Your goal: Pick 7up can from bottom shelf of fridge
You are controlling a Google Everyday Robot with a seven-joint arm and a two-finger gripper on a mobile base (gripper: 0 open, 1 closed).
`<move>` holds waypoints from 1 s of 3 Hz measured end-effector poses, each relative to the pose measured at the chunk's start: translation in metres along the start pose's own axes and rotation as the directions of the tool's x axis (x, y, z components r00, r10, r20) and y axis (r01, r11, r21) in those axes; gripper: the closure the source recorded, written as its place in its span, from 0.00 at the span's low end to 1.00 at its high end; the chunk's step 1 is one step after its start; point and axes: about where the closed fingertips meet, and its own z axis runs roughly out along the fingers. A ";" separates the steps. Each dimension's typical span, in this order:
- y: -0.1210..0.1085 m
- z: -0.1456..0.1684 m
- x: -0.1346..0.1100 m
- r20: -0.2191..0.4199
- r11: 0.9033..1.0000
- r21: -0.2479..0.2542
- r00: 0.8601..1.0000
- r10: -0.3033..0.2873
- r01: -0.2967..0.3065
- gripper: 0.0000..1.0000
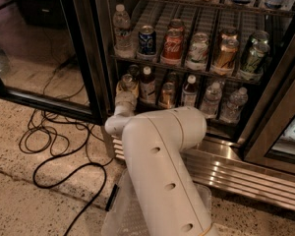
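The fridge point(91, 58) stands open, its dark door frame on the left. My white arm point(162, 171) reaches from the foreground into the leftmost lane of the bottom shelf point(206, 124). My gripper point(125, 93) is at the front of that lane, right at a small silvery can, the 7up can point(127, 82), whose top shows just above the gripper. The can's lower part is hidden by the gripper. A gold-amber can point(167, 95) stands two lanes to the right.
Bottles stand on the bottom shelf: a dark one point(147, 83), a white-capped one point(189, 90), and water bottles point(211, 100). The rack above holds a water bottle point(122, 31) and several cans point(172, 45). Black cables point(59, 146) lie on the floor at left. A steel grille point(246, 173) runs below.
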 end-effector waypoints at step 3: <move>0.000 0.000 0.000 0.001 1.000 0.000 1.000 0.001 -0.001 1.00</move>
